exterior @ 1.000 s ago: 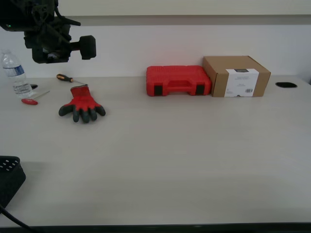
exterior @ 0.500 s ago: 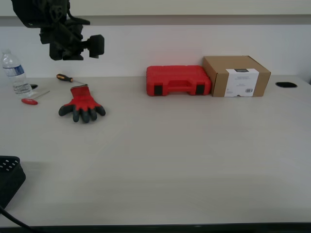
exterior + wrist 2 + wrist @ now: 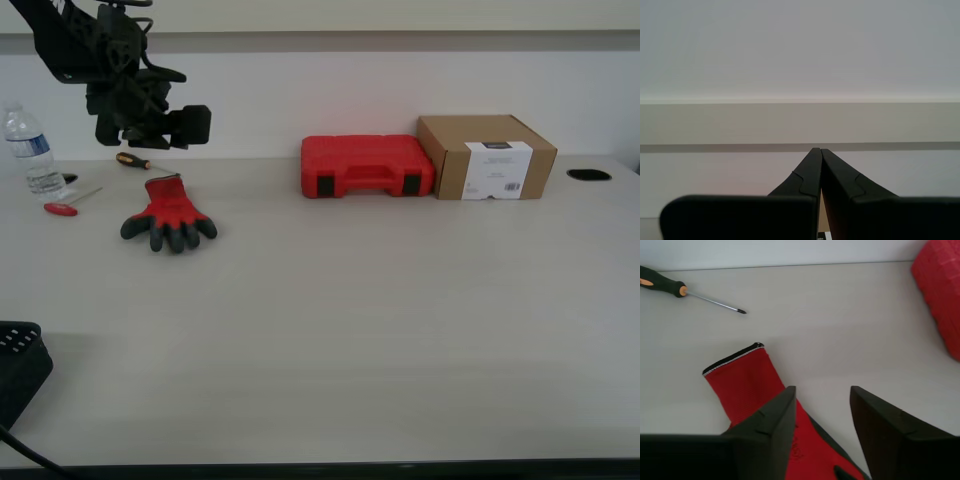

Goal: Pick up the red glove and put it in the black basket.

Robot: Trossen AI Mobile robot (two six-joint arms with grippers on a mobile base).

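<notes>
The red glove (image 3: 168, 217) lies flat on the table at the exterior view's left, its dark fingers toward the front edge. In the first wrist view, its cuff and back (image 3: 747, 382) sit just under the jaws. My first gripper (image 3: 822, 390) is open and empty, and hangs in the air above and behind the glove (image 3: 135, 130). My second gripper (image 3: 818, 150) is shut and empty, points at a bare wall, and is out of the exterior view. A corner of the black basket (image 3: 18, 365) shows at the exterior view's lower left edge.
A red hard case (image 3: 366, 166) and a cardboard box (image 3: 487, 156) stand at the back. A water bottle (image 3: 28, 150), an orange-handled screwdriver (image 3: 135, 160) and a red-handled tool (image 3: 65, 206) lie behind and beside the glove. The screwdriver also shows in the first wrist view (image 3: 670, 286).
My first arm has moved toward the exterior view's right and then dropped lower, closer to the glove. The glove and the other things have not moved.
</notes>
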